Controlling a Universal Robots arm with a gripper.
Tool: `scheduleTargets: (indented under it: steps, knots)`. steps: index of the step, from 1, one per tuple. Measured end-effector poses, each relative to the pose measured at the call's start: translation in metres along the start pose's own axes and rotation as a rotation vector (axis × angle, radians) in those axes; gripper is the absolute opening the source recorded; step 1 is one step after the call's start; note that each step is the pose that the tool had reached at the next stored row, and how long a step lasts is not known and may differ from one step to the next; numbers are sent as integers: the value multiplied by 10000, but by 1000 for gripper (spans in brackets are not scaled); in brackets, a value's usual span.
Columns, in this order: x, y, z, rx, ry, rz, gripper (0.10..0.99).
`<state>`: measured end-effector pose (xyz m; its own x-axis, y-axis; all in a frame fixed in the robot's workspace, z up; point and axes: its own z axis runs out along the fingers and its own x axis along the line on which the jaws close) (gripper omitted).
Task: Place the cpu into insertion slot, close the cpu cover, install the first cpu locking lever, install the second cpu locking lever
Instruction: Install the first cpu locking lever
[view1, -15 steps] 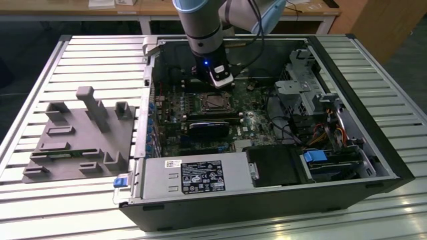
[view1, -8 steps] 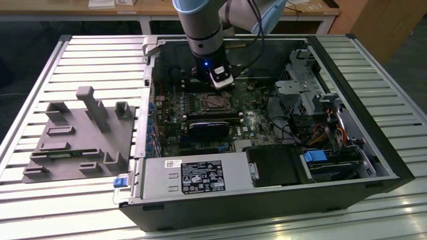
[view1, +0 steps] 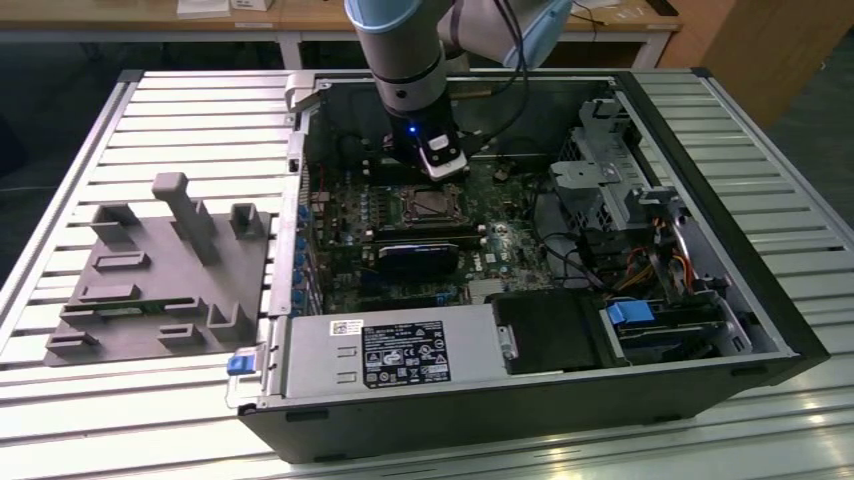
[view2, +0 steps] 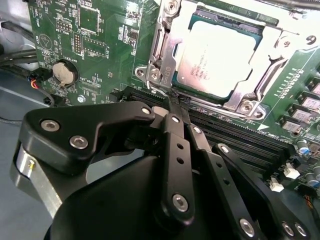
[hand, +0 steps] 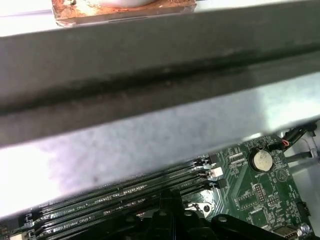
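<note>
**Tucked in and covered**

The cpu (view2: 212, 57) lies in the insertion slot (view1: 427, 204), just above the middle of the exterior view. The cpu cover (view2: 277, 44) is down flat around it. The gripper (view2: 172, 99) has its fingers (view2: 176, 145) pressed together, tips at the cover's corner.

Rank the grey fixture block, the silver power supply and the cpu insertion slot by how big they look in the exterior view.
1. grey fixture block, largest.
2. silver power supply, a close second. The two lie at different distances, so their true order is unsure.
3. insertion slot, clearly smallest.
</note>
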<state>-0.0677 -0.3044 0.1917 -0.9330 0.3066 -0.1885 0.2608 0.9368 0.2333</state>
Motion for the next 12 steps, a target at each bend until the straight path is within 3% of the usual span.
scheduleTargets:
  steps: [12]
  knots:
    - [-17,-52,-7,-36,9,9,106]
